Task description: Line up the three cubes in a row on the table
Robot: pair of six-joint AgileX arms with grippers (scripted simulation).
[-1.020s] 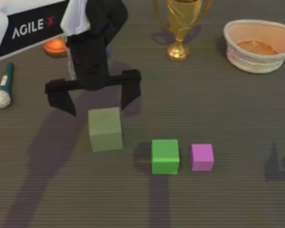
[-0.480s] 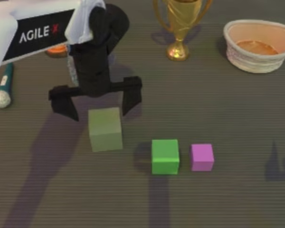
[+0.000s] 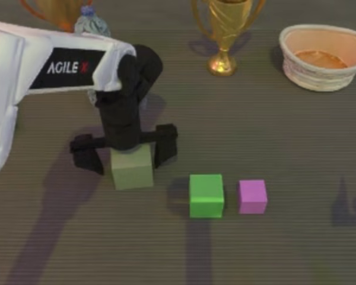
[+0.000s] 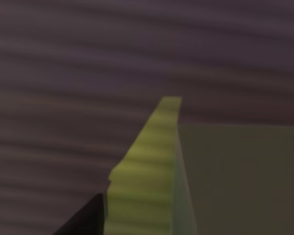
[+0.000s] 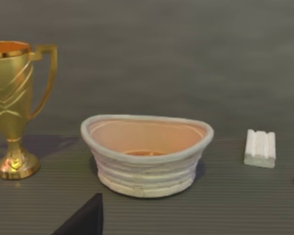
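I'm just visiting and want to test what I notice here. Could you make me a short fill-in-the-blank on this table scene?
1. The left pincer is spread open around the pale ____ cube.
2. The small magenta cube sits at the top view's ____ end of the three cubes.
3. The bright green cube is in the ____ of the three.
4. Beside the gold trophy stands a woven ____.

Missing words: olive-green; right; middle; basket

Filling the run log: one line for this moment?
left gripper: open, astride olive cube | right arm: out of view | green cube, purple cube: side by side on table
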